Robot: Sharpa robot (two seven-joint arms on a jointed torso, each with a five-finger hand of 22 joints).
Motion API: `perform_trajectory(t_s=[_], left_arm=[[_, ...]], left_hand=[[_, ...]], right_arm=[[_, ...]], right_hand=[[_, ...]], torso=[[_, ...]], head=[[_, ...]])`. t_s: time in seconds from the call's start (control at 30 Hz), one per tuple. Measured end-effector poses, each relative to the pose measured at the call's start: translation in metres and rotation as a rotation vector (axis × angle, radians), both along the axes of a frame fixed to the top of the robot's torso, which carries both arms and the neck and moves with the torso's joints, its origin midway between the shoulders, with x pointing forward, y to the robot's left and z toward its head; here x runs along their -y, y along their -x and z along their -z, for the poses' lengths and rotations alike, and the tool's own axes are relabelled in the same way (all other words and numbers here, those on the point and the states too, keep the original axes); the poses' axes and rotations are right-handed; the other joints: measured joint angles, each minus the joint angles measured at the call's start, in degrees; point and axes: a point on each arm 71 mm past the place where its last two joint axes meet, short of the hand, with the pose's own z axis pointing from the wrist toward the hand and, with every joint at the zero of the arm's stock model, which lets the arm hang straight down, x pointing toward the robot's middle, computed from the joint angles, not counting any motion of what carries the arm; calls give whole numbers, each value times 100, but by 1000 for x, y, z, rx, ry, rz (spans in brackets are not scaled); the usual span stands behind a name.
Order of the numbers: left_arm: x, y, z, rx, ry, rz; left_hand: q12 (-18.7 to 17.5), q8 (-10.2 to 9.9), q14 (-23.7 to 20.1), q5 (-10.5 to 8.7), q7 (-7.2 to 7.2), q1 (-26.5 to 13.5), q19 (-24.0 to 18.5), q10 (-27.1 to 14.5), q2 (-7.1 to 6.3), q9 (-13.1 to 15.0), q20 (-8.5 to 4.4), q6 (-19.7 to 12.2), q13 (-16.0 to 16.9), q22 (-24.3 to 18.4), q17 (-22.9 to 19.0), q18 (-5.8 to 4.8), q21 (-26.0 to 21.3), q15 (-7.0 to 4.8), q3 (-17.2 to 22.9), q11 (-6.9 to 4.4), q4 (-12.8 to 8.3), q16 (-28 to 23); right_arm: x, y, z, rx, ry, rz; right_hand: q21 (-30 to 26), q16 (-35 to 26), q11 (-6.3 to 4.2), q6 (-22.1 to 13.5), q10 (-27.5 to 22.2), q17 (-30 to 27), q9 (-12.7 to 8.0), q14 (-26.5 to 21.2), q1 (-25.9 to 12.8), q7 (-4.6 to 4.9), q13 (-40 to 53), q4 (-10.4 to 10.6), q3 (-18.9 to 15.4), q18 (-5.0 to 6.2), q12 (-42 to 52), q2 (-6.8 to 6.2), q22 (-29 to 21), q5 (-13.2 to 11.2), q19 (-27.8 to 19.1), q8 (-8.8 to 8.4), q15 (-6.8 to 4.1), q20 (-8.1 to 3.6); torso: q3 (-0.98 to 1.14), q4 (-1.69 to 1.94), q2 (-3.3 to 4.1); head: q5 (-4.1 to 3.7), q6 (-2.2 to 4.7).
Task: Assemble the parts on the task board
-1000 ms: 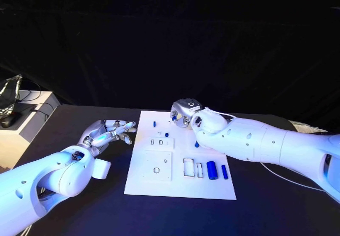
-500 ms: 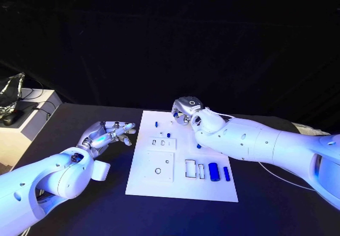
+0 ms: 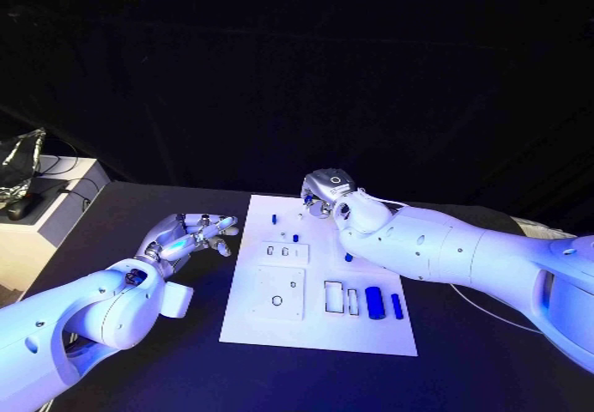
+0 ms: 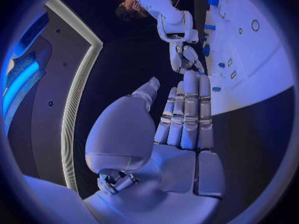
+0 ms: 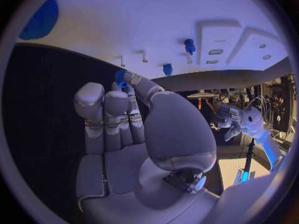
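The white task board (image 3: 248, 322) lies mid-table. My right hand (image 3: 325, 194) is down at its far edge, fingers curled. In the right wrist view a small blue part (image 5: 120, 78) sits pinched between the thumb and a fingertip of that hand (image 5: 127, 129). Small blue pegs (image 3: 274, 219) (image 3: 294, 238) (image 3: 348, 256) stand on the far half of the board. A thick blue cylinder (image 3: 374, 302) and a thinner one (image 3: 395, 305) lie near the front right. My left hand (image 3: 192, 233) floats just off the board's left edge, fingers straight and holding nothing (image 4: 187, 109).
A raised white block with a ring hole (image 3: 277, 292) and a pair of slots (image 3: 285, 251) sit on the board's left half. A white frame (image 3: 332, 296) lies beside the cylinders. A pale cabinet with cables (image 3: 50, 210) stands off the table's far left corner.
The whole picture has shifted slightly. Both hands stay about where they were, and the right hand keeps its pinch at the board's far edge.
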Motion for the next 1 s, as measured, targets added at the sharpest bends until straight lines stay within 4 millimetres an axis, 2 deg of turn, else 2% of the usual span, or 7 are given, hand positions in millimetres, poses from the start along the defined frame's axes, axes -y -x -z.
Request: perform_trajectory(t_s=[0.23,0.6,1.0], left_arm=[[2,1,-1,1,3,4],[2,1,-2,3,4,6],[1,1,-2,3,3,3]], left_hand=[[0,0,0,0,0,0,0,0,0,0,0,0,0,0,0,0,0,0,0,0,0,0],[0,0,0,0,0,0,0,0,0,0,0,0,0,0,1,0,0,0,0,0,0,0],[0,0,0,0,0,0,0,0,0,0,0,0,0,-49,-30,0,51,0,0,0,0,38]], right_arm=[[0,-3,1,4,10,10],[-1,-4,3,3,16,11],[-1,-4,4,-4,19,9]], right_hand=[[0,0,0,0,0,6,0,0,0,0,0,-6,-6,7,-8,0,-1,2,-1,0,0,2],[0,0,4,0,4,6,-3,0,0,0,0,-5,-8,13,-14,0,4,2,-17,0,0,19],[0,0,5,0,5,11,-3,0,1,0,0,-5,-9,5,1,-1,4,0,-18,0,0,19]], torso=[[1,13,9],[-2,68,37],[-4,76,53]], head=[[-4,-8],[-13,-26],[-21,-36]])
